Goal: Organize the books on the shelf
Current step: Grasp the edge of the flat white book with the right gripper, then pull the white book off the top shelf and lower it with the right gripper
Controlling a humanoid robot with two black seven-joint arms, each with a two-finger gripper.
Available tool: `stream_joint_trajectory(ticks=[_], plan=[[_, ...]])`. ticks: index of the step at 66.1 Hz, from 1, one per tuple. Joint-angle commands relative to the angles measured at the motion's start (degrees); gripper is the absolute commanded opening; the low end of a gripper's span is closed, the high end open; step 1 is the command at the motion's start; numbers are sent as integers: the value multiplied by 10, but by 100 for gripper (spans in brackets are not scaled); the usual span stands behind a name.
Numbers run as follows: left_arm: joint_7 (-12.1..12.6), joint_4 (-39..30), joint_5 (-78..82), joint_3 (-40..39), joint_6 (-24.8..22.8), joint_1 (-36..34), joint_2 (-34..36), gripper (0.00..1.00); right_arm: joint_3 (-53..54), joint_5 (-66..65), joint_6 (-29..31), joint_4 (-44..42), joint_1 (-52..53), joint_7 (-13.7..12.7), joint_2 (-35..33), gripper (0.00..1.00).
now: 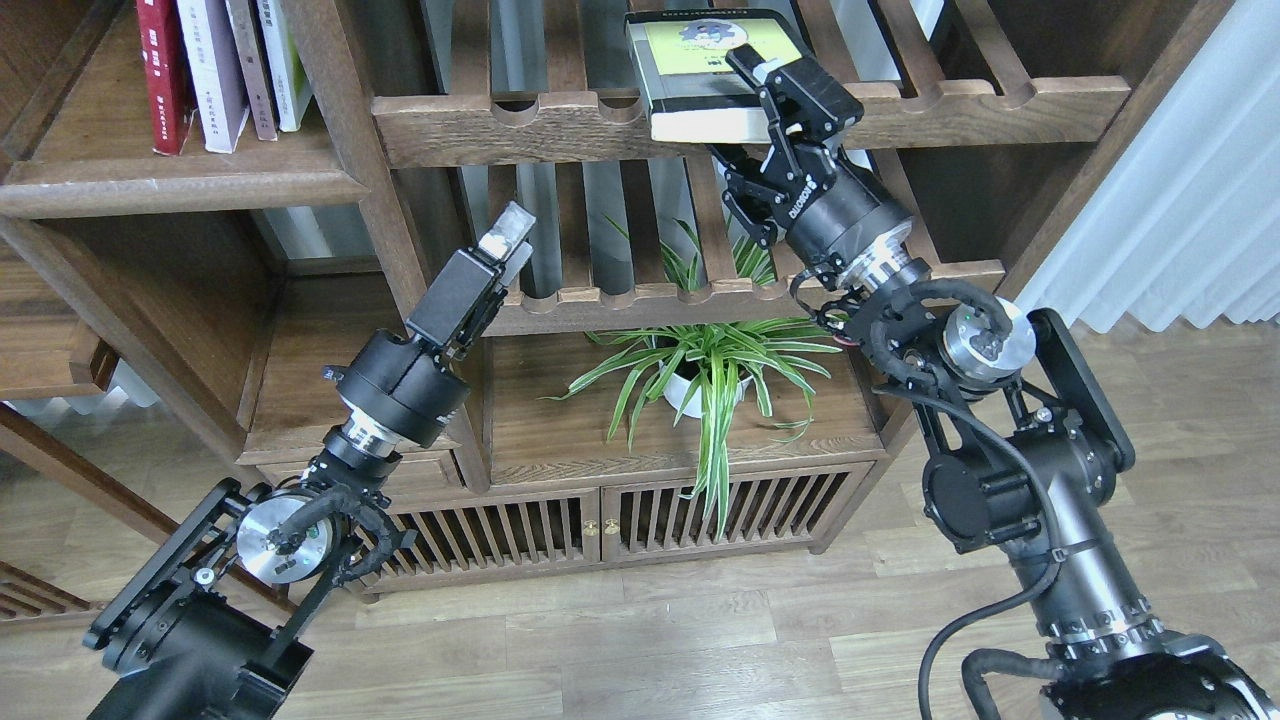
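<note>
Now the biggest thing I see is the dark-brown wooden bookcase; its slatted rack [950,100] has a scalloped front rail, and low down are two slatted cabinet doors. Below it, the floor [700,640] is of grey-brown wood planks, and at right a white pleated curtain [1180,200] hangs.

On the upper left is the shelf [180,185], one flat solid plank with a rounded, scuffed front edge. Four books stand on it: the red paperback [165,70], the pale lavender-white paperback [212,65], and two thin books [270,60] beside them.

A green spider plant [710,370] in a white pot stands on the cabinet top.

The thick black book [690,75], with a yellow-green cover panel, lies flat on the slatted rack, its pale page edges toward me. My right gripper [752,105] is closing around its front right corner, one finger above the cover and one below.

My left gripper [505,235] is raised before the bookcase post, holding nothing; whether its fingers are apart I cannot tell.
</note>
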Motion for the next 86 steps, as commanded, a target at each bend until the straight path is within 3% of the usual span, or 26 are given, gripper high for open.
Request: stream_joint_trajectory(ticks=[1, 9, 34, 50, 62, 86], plan=[[0, 0, 0, 0, 0, 0, 0, 99, 13, 0, 0, 0, 0, 0, 3, 49], [0, 0, 0, 1, 0, 0, 0, 99, 26, -1, -3, -1, 1, 0, 3, 34], [1, 0, 1, 1, 0, 1, -1, 98, 31, -2, -28, -9, 2, -2, 3, 14], [0, 1, 0, 0, 0, 1, -5, 97, 54, 7, -20, -4, -8, -12, 3, 13], [0, 1, -2, 0, 0, -4, -5, 96, 108, 64, 35, 23, -60, -87, -20, 12], [-1, 1, -6, -1, 0, -12, -5, 96, 121, 211, 137, 99, -186, -87, -100, 15]])
